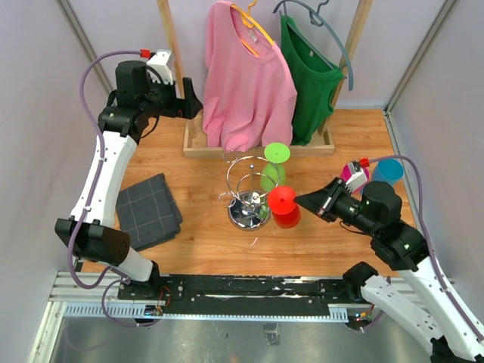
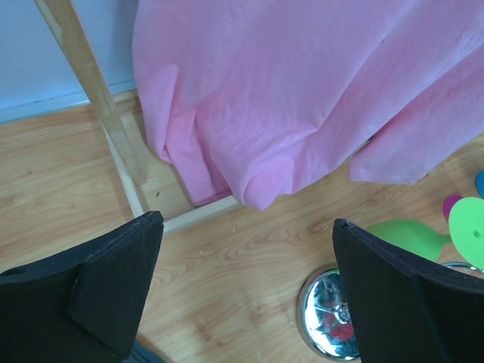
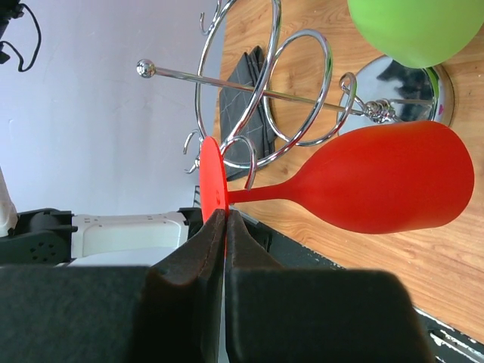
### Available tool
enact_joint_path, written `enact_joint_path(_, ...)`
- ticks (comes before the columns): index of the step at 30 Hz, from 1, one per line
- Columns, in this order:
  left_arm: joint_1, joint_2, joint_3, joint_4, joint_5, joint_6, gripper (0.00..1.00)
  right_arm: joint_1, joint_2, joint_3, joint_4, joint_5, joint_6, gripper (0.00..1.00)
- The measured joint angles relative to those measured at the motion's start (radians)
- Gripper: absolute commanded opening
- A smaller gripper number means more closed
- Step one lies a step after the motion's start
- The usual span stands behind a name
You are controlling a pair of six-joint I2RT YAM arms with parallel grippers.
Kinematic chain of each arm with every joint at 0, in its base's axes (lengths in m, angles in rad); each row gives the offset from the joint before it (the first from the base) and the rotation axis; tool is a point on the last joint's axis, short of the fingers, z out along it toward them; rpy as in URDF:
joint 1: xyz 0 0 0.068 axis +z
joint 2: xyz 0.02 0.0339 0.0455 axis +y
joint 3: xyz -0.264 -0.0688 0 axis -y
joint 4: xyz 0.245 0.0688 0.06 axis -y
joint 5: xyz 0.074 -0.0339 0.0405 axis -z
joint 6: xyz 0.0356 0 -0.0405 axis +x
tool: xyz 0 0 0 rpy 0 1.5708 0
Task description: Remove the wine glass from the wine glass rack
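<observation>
Our right gripper (image 3: 225,215) is clenched tight on the thin round foot of the red wine glass (image 3: 378,178), with the two black fingers meeting at the rim of that disc. The glass hangs with its foot up and its bowl down, just beside the wine glass rack (image 1: 248,215) on the rack's right side. In the right wrist view the foot and stem lie close against one of the curled chrome arms, but we cannot tell whether the glass rests on that arm or is free of it. A green wine glass (image 3: 416,26) hangs on the far right side of the same rack, with its bowl above the mirrored base. The rack stands on the wooden table (image 1: 204,174), about in the middle. Our left gripper (image 2: 249,257) is released, its jaws standing wide apart and holding nothing. It hovers at the far left of the table, next to the wooden clothes rack (image 2: 91,83) and the pink shirt (image 2: 302,91) that hangs from it. A green shirt (image 1: 310,76) hangs beside the pink one. A folded grey cloth (image 1: 149,210) lies on the table, to the left of the chrome rack and well apart from it.
</observation>
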Motion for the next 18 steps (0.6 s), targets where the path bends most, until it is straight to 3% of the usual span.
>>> enact_joint_path(9,0.0,0.008,0.0,0.0,0.007,0.0,0.99,0.0,-0.106,-0.018,-0.033,0.023,0.053,0.01)
enact_joint_path(18,0.0,0.013,0.0,0.0,0.014,0.0,0.99,0.0,-0.14,0.12,-0.211,0.106,0.042,0.01)
